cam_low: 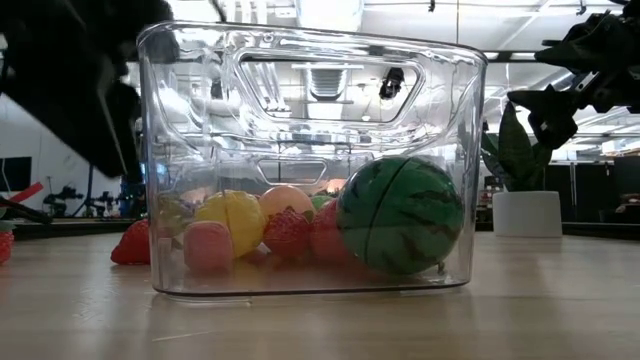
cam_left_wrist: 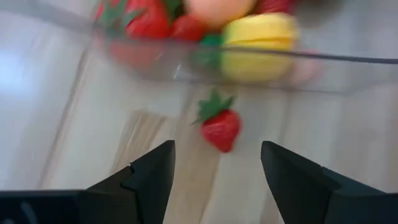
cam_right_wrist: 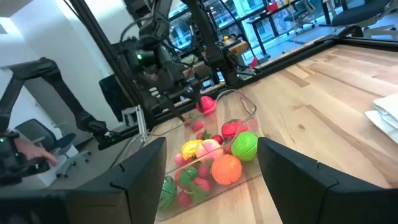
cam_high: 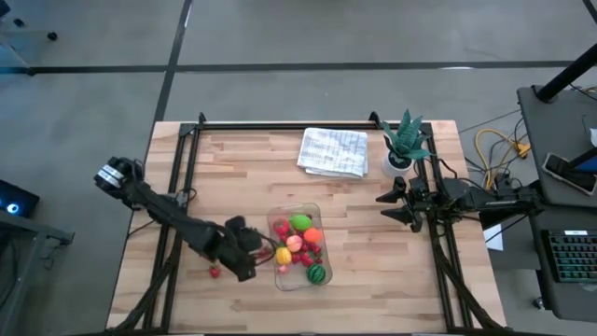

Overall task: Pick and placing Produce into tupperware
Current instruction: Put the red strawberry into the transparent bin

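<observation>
Left gripper (cam_left_wrist: 214, 171) fingertips fully in view, tupperware (cam_left_wrist: 249, 59) beyond them blurred, produce (cam_left_wrist: 258, 37) inside cropped, indistinct through the wall.

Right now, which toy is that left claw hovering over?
Find the clear tupperware in the middle of the wooden table. Just outside its wall, under the open left claw, lies one small red strawberry with a green leafy cap, alone on bare wood.

white folded cloth (cam_high: 333, 151), potted spiky plant (cam_high: 403, 142), wooden table (cam_high: 242, 177)
</observation>
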